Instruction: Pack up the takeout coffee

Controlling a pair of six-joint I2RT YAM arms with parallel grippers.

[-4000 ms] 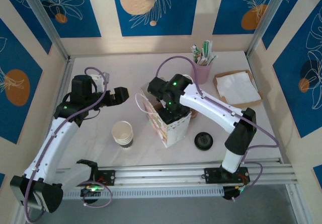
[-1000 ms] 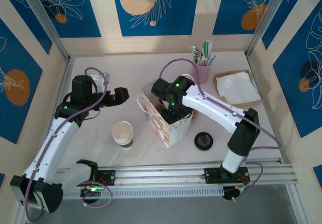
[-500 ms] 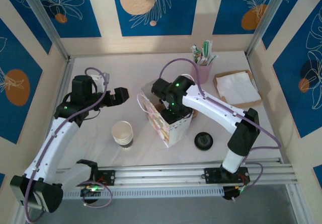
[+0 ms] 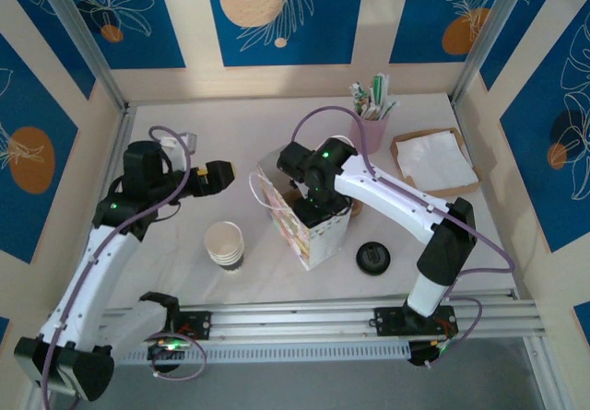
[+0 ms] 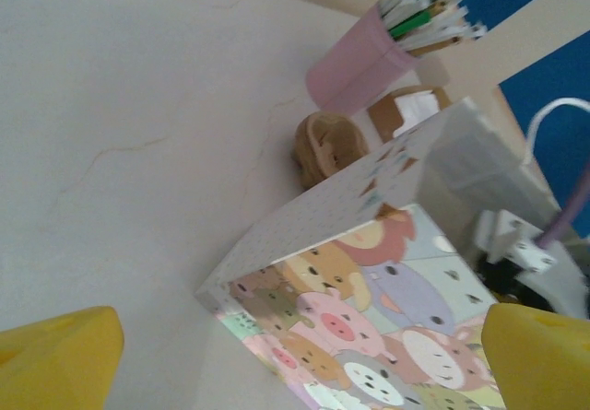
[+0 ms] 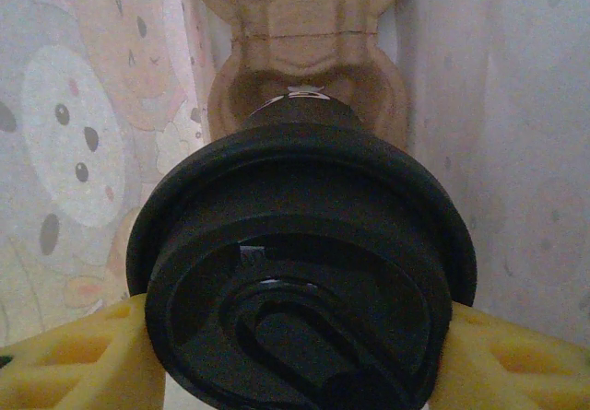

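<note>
Meanwhile, left gripper (image 4: 224,178) has drawn slightly back from the bag (image 4: 309,235).

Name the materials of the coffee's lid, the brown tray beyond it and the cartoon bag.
The takeout coffee lid: likely plastic, black and semi-gloss, with soft highlights on moulded ridges. The tray: probably moulded paper pulp, matte brown with rounded forms. The bag: looks like printed paper, with flat panels and sharp folded edges.

No readable text, labels or numbers; paper bag (image 5: 369,336) shows cartoon animals.
</note>
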